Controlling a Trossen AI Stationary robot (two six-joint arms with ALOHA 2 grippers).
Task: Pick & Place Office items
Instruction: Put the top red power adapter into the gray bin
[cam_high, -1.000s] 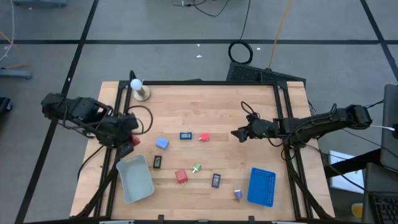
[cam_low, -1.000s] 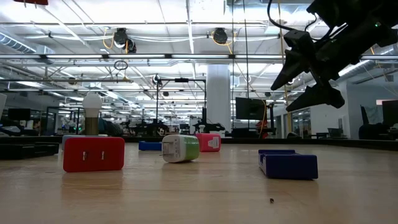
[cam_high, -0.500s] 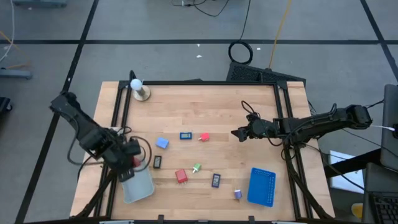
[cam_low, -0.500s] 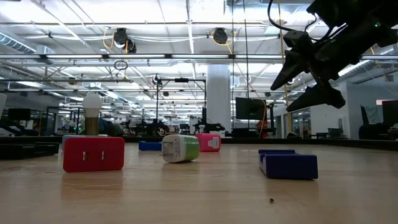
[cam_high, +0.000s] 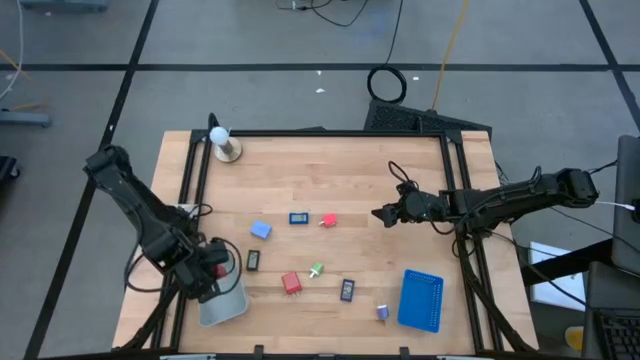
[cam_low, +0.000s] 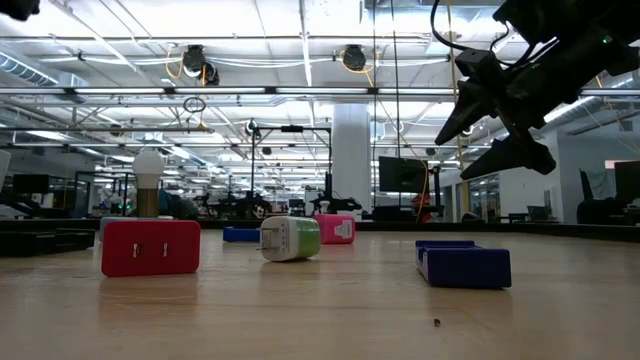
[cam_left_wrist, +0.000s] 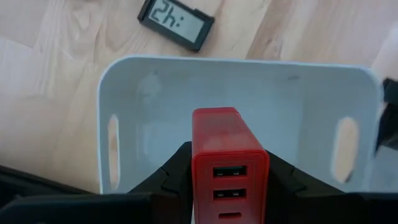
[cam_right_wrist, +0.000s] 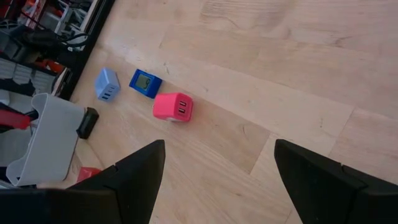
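Note:
My left gripper (cam_high: 215, 275) is shut on a red charger block (cam_left_wrist: 229, 160) and hangs over the grey tray (cam_left_wrist: 236, 74) at the near left of the table. My right gripper (cam_high: 380, 214) stands open above the table right of centre, with nothing between its fingers (cam_right_wrist: 219, 149). On the wood lie a light-blue block (cam_high: 261, 229), a blue clock (cam_high: 298, 217), a pink block (cam_high: 328, 221), two black rectangles (cam_high: 253, 260) (cam_high: 347, 290), a red block (cam_high: 291, 284), a green-white bit (cam_high: 316, 269) and a purple bit (cam_high: 382, 312). My left gripper pinches the red charger block by its two side faces (cam_left_wrist: 198, 163) between its two fingers (cam_left_wrist: 177, 171). The fingers come from above, pointing steeply down. The block is lifted clear above the tray's hollow, its face with the ports (cam_left_wrist: 229, 182) turned back toward the wrist.
A blue tray (cam_high: 421, 299) lies at the near right. A white ball on a wooden base (cam_high: 222, 143) stands at the far left corner. Black frame rails (cam_high: 195, 180) run along the table's left and right sides. Bare wood lies across the far half.
My left gripper, still shut on the red charger block, has swung toward the table's near edge and sunk, from beside the left rail to above the grey tray. My right arm has kept still.

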